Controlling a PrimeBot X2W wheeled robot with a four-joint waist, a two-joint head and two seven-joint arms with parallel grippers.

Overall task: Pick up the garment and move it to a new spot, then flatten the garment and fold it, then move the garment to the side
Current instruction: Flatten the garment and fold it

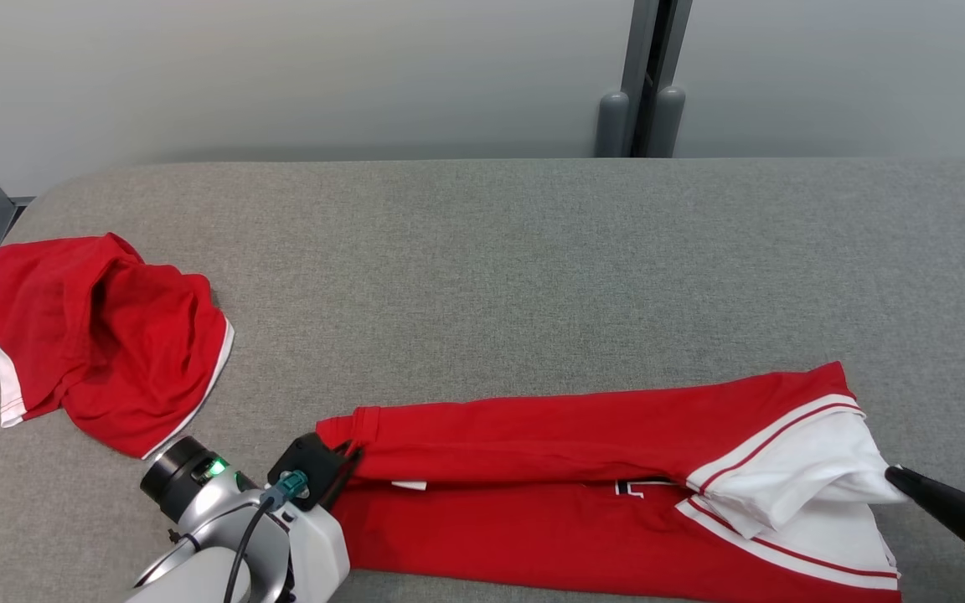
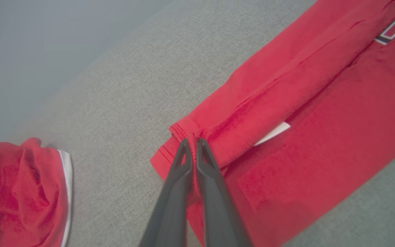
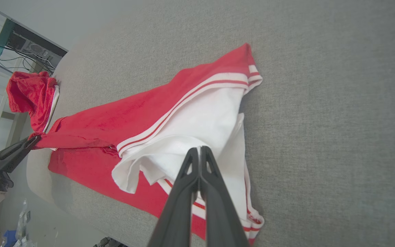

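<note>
one shirt (image 1: 549, 511) half folded along the table's (image 1: 491, 268) near edge
left gripper (image 1: 351, 456) clenched on its red hem corner, right gripper (image 1: 891, 474) pinching its white sleeve end; chest lettering mostly hidden, unreadable. farther back, at the table's left end, a second red garment (image 1: 105, 343) lies crumpled.

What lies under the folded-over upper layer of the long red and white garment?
A lower red layer of that red and white garment, with a small white label peeking out. The printed letters are mostly covered, so unreadable.
</note>
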